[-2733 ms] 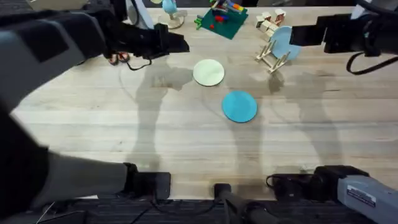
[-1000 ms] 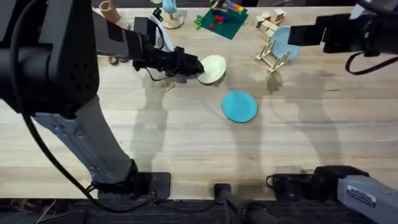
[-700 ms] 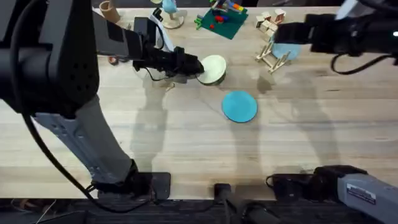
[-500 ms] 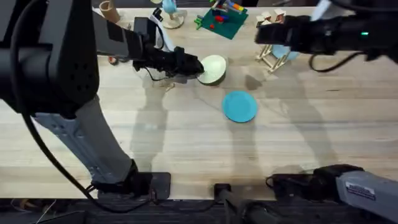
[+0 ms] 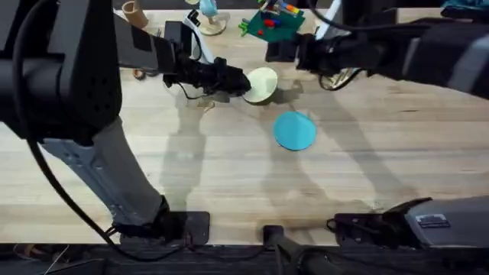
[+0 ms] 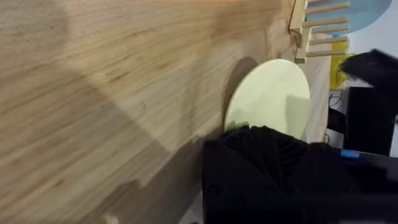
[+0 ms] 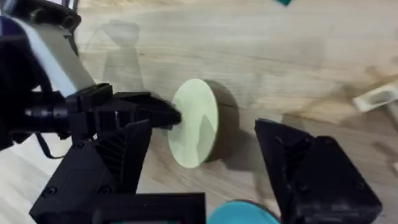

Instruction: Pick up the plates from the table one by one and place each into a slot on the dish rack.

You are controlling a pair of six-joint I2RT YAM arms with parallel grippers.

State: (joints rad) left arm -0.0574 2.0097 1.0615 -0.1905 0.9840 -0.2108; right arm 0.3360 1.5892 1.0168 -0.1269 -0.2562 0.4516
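Note:
The cream plate (image 5: 262, 84) stands tilted on edge at the back middle of the table (image 5: 229, 176), with my left gripper (image 5: 238, 82) shut on its left rim. In the right wrist view the same plate (image 7: 194, 123) sits between my right gripper's (image 7: 205, 152) wide-open fingers (image 7: 112, 168), which do not touch it. From overhead, my right gripper (image 5: 276, 52) hovers just behind and right of the plate. The cyan plate (image 5: 294, 130) lies flat nearer the front. The dish rack (image 6: 309, 30) shows beyond the cream plate (image 6: 273, 93) in the left wrist view.
A green toy board with coloured pieces (image 5: 271, 23) lies at the back edge. A blue-topped stand (image 5: 206, 11) and a small tan cup (image 5: 134, 11) sit at the back left. A paler blue plate (image 6: 367, 12) stands in the rack. The right arm (image 5: 397, 50) spans the back right.
My right arm swung left from the rack to the cream plate. The left gripper reached the plate, shut on it and tipped it on edge, then held still.

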